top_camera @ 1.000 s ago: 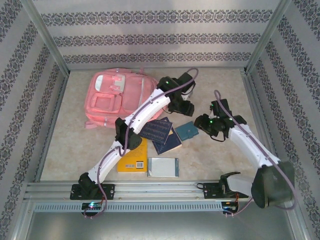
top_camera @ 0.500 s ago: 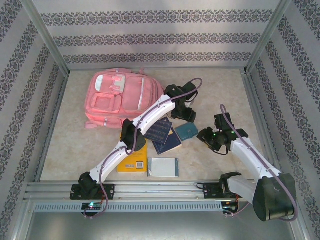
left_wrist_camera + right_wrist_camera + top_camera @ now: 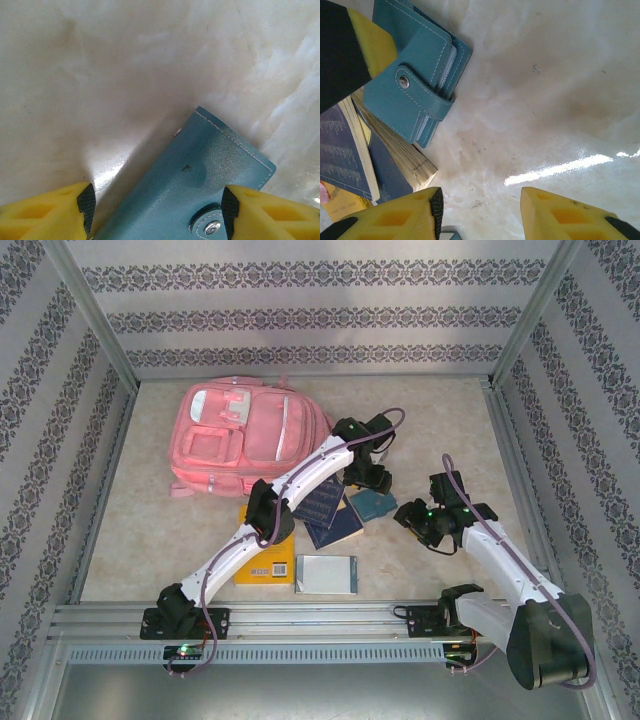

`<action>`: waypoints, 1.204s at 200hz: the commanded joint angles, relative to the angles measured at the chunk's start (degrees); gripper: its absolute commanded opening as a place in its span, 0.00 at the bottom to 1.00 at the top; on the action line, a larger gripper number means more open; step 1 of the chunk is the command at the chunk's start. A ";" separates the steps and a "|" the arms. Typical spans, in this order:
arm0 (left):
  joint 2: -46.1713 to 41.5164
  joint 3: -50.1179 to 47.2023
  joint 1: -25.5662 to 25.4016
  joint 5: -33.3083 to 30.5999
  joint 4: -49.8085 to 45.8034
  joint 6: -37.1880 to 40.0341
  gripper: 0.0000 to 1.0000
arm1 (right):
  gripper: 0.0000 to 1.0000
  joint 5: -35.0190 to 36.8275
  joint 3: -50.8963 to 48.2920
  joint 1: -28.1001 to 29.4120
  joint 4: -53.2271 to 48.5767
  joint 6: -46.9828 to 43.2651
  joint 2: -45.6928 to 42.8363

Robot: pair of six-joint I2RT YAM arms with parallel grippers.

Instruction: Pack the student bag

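You are looking at bare table (image 3: 450, 410) lying open on the right, while the student bag (image 3: 245, 435) is lying far left. Your left fingers (image 3: 45, 212) are standing wide astride the teal wallet (image 3: 200, 175). Your right fingers (image 3: 395, 217) are hanging part open over bare table, holding nothing.

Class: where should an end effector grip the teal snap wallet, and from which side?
Probably from above, pinching the wallet across its width, spine to strapped edge. It lies flat and snapped shut on the table, too low for a side approach; the left end effector, open, straddles it.
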 commanded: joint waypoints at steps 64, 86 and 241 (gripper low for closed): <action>0.15 0.87 -2.58 5.97 -5.40 -5.33 0.65 | 0.47 0.58 -0.44 -4.81 1.24 -0.09 5.15; 0.07 0.87 -2.59 6.18 -7.40 -6.99 0.63 | 0.46 0.18 -0.71 -5.13 2.69 0.74 7.43; -14.79 2.17 -3.01 -8.49 -17.90 -18.43 0.66 | 0.43 -3.01 4.06 -6.53 7.63 -2.05 18.87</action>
